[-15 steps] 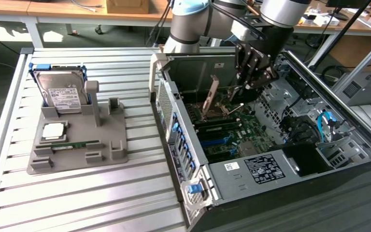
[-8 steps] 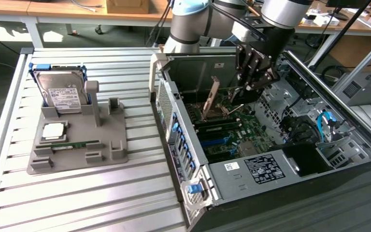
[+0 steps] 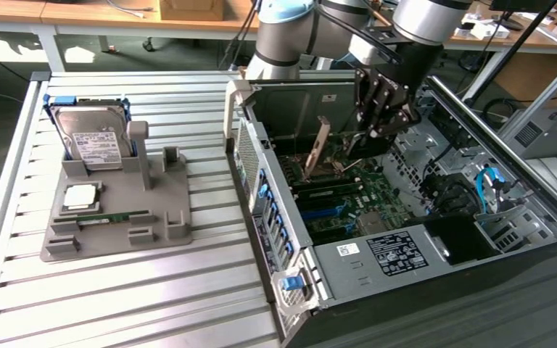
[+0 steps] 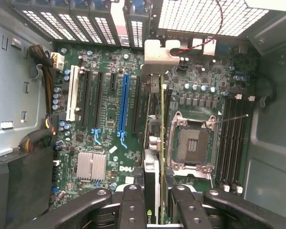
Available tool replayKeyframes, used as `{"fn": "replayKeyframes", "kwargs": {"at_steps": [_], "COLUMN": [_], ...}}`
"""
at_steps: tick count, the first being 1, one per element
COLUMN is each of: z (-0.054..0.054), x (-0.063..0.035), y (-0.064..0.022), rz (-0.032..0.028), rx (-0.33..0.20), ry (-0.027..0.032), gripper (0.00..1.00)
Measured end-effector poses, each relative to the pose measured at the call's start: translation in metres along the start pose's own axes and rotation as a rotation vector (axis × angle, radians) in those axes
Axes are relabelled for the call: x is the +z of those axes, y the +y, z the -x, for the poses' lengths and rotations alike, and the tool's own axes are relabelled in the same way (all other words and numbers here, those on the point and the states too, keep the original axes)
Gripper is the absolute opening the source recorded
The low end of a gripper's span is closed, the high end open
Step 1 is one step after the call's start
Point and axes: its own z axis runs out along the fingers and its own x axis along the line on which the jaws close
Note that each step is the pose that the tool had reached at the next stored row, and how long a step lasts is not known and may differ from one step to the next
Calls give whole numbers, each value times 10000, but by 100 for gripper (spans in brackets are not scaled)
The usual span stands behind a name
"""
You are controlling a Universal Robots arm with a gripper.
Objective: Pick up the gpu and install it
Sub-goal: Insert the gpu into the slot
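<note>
The gpu (image 3: pixel 318 147) is a thin brownish card hanging tilted inside the open computer case (image 3: pixel 259 167), above the motherboard (image 3: pixel 356 206). My gripper (image 3: pixel 371 132) is shut on it from above. In the wrist view the gpu (image 4: pixel 161 119) appears edge-on between my two black fingers (image 4: pixel 133 205), with its silver end bracket (image 4: pixel 159 52) toward the case's rear vents. The card's edge runs between a black expansion slot (image 4: pixel 137 105) and the processor socket (image 4: pixel 190 143). Whether it touches a slot, I cannot tell.
A grey holder (image 3: pixel 114 217) on the slatted table at the exterior view's left carries a silver hard drive (image 3: pixel 92 138), a processor chip (image 3: pixel 80 196) and a green RAM stick (image 3: pixel 109 216). A blue slot (image 4: pixel 125 105) and a heatsink (image 4: pixel 91 165) lie beside the card. Cables (image 3: pixel 487 185) fill the case's right side.
</note>
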Motion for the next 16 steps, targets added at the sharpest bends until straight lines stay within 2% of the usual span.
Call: {"fn": "replayKeyframes", "kwargs": {"at_steps": [16], "z": [-4], "x": [48], "y": [-2], "rz": [0], "rx": [0], "ry": [0], "gripper": [27]}}
